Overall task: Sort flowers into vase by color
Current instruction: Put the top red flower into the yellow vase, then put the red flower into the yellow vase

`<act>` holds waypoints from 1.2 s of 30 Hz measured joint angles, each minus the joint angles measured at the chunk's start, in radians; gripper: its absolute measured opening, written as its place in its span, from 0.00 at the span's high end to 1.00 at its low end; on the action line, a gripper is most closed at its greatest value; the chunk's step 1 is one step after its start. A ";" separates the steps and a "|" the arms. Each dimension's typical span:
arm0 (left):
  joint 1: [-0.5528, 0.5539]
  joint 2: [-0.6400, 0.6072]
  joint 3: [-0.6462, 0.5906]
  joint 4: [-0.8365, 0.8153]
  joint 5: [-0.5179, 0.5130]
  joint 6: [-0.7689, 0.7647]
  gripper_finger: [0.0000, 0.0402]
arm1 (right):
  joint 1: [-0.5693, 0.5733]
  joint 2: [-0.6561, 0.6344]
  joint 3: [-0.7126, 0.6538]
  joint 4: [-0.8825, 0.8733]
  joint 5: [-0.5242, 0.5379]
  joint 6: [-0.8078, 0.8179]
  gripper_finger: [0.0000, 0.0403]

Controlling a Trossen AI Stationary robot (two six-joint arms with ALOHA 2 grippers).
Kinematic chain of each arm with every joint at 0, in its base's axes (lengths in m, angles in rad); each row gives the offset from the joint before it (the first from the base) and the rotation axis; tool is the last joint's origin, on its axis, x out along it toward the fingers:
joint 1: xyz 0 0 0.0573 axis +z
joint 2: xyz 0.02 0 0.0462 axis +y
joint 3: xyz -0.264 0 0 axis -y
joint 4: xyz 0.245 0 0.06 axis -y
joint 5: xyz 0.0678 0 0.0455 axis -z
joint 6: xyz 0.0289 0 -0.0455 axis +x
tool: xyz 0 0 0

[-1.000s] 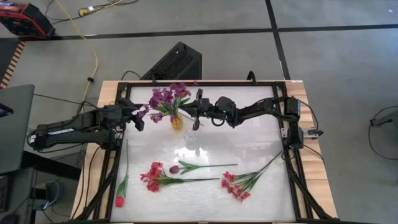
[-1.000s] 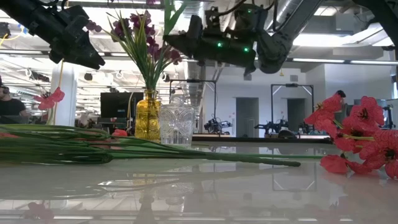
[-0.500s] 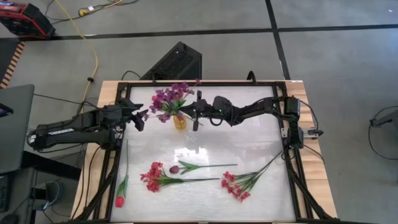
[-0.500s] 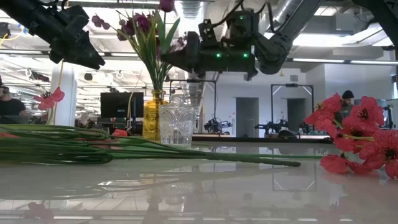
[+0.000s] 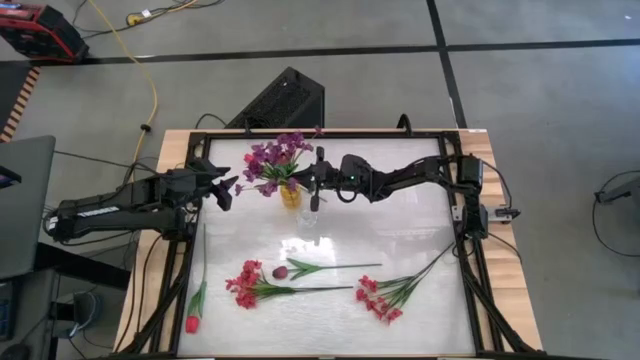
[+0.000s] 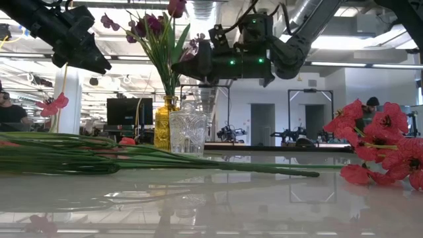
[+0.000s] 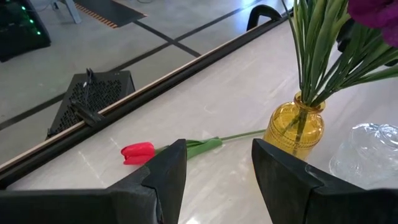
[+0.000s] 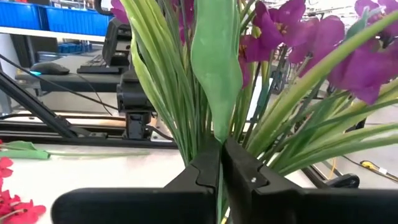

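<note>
High view: right hand (image 5: 313, 181) is holding the purple flowers (image 5: 272, 157) over the yellow vase (image 5: 289, 196); red sprays (image 5: 245, 284) are waiting on the worktop (image 5: 400, 235).
Left wrist view: left hand (image 7: 217, 163) is hovering, spread, empty.
Right wrist view: fingers (image 8: 202, 171) are pinching a green stem (image 8: 216, 56), steadying it in the vase.

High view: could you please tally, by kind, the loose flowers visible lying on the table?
Red-pink sprays: 2
Red tulips: 2
Dark maroon tulip: 1
Total: 5
</note>
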 joint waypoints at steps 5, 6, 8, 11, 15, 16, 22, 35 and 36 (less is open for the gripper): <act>0.000 0.000 0.000 -0.001 0.000 0.000 0.57 | -0.013 -0.013 0.000 -0.076 0.001 -0.025 0.85; 0.000 0.000 0.000 -0.002 0.000 0.000 0.57 | -0.014 -0.022 0.000 -0.103 0.001 -0.026 0.83; 0.000 0.000 0.000 -0.002 0.000 0.000 0.57 | -0.015 -0.045 0.000 -0.151 0.001 -0.026 0.78; 0.000 0.000 0.000 -0.002 0.000 0.002 0.57 | -0.014 -0.083 0.000 -0.234 0.002 -0.029 0.68; 0.000 0.000 0.000 -0.002 -0.001 0.003 0.57 | -0.009 -0.154 0.000 -0.423 0.001 -0.077 0.54; 0.000 0.000 0.000 -0.002 0.000 0.003 0.57 | -0.006 -0.178 0.000 -0.483 0.001 -0.092 0.51; 0.000 0.000 0.000 -0.004 0.001 0.003 0.57 | 0.041 -0.328 0.000 -0.855 0.002 -0.124 0.41; 0.000 0.016 -0.156 0.234 0.132 0.065 0.57 | 0.330 -0.411 0.000 -1.113 0.025 0.083 0.45; 0.000 0.015 -0.167 0.260 0.161 0.072 0.57 | 0.349 -0.401 0.001 -1.109 0.048 0.104 0.45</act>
